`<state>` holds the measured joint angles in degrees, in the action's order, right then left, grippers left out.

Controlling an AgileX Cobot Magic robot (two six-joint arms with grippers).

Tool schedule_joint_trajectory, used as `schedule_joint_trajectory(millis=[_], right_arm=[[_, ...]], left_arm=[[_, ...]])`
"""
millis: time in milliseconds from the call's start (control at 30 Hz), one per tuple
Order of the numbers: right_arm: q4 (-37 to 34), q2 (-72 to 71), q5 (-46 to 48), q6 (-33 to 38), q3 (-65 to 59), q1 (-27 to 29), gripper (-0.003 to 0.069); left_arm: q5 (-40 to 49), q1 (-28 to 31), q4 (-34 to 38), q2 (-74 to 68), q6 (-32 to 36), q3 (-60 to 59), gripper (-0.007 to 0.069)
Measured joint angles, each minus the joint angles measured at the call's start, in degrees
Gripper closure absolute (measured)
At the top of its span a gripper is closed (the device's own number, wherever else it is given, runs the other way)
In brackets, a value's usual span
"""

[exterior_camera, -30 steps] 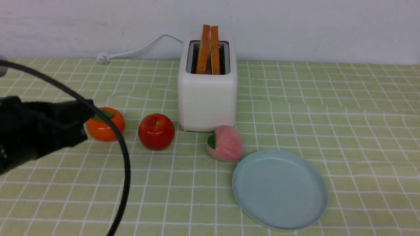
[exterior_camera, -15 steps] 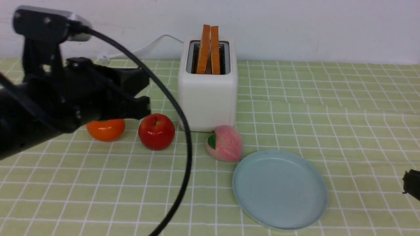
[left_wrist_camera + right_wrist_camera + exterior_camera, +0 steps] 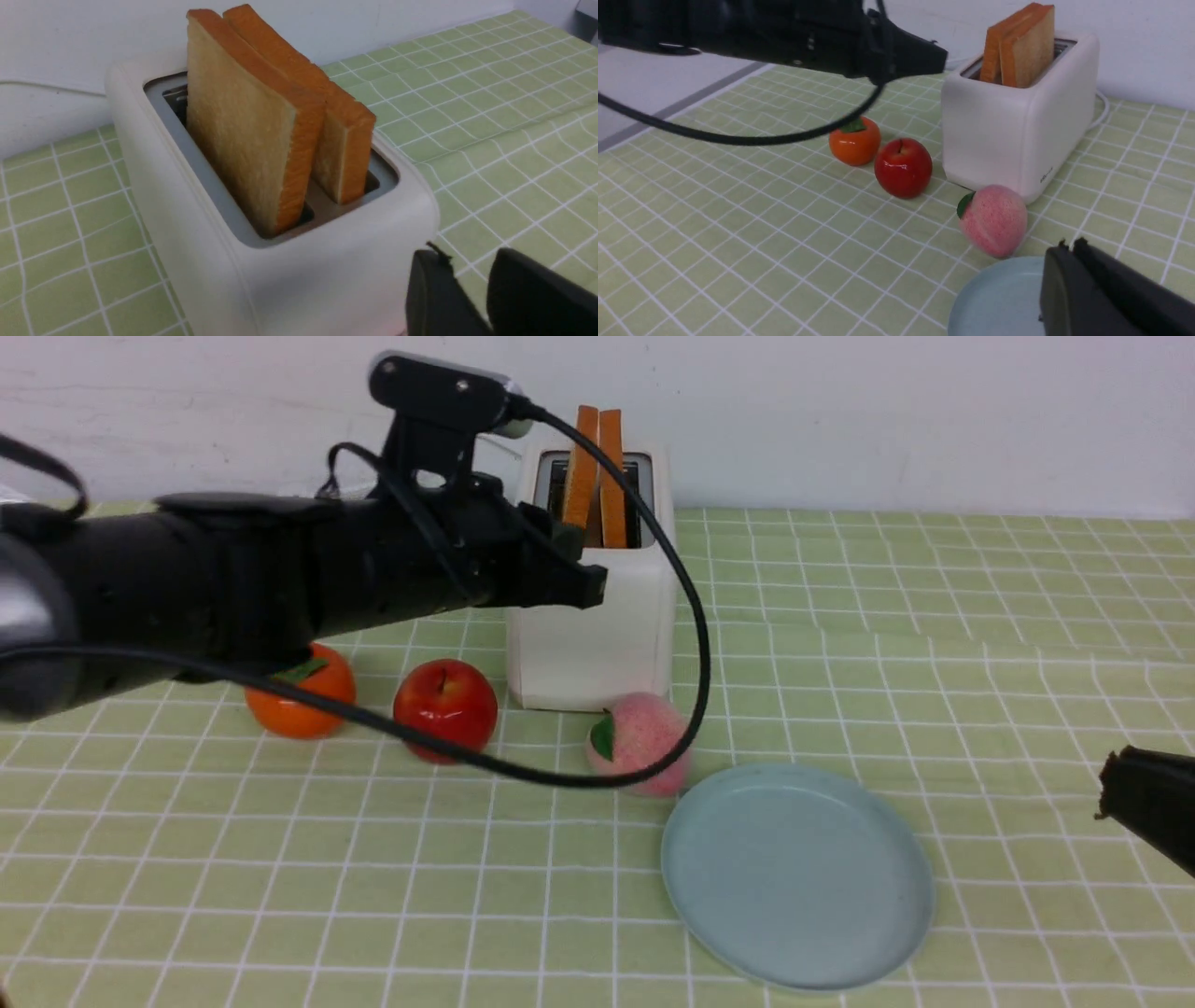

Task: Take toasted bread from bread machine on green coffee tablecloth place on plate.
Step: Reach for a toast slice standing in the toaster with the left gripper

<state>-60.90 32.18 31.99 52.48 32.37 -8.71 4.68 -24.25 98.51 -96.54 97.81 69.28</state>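
Two slices of toasted bread (image 3: pixel 597 467) stand upright in the slots of the white bread machine (image 3: pixel 588 644) at the back of the green coffee tablecloth (image 3: pixel 934 644). In the left wrist view the slices (image 3: pixel 243 140) rise from the machine (image 3: pixel 280 280) just ahead. My left gripper (image 3: pixel 581 569) is open and empty, at the machine's front top edge below the slices; its tips (image 3: pixel 465 254) stand apart. The pale blue-green plate (image 3: pixel 796 873) lies empty at the front right. My right gripper (image 3: pixel 1111 784) is shut and empty, right of the plate; in its own view it (image 3: pixel 1071 245) hangs over the plate's rim (image 3: pixel 994 303).
A pink peach (image 3: pixel 639 742), a red apple (image 3: pixel 445 709) and an orange (image 3: pixel 299 695) lie in a row in front of the bread machine. My left arm's cable (image 3: pixel 695 644) loops down in front of the machine and peach. A white wall stands behind.
My left arm has swung up and to the right, from the left edge near the orange to the bread machine's top front. My right gripper has come into view at the right edge.
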Motion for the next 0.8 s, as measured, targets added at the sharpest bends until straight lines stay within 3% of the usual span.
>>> schedule_joint_trajectory(millis=[67,233,800], right_arm=[[-0.18,0.00,0.34,0.60,0.00,0.00,0.0655],[-0.29,0.11,1.65,0.95,0.00,0.00,0.0655],[-0.44,0.17,1.94,1.01,0.00,0.00,0.0643]], left_arm=[[-2.76,0.00,0.05,-3.91,0.02,3.64,0.0307],[-8.30,0.00,0.48,-10.02,0.02,9.50,0.0208],[-9.46,0.00,0.86,-19.43,4.09,20.69,0.0306]])
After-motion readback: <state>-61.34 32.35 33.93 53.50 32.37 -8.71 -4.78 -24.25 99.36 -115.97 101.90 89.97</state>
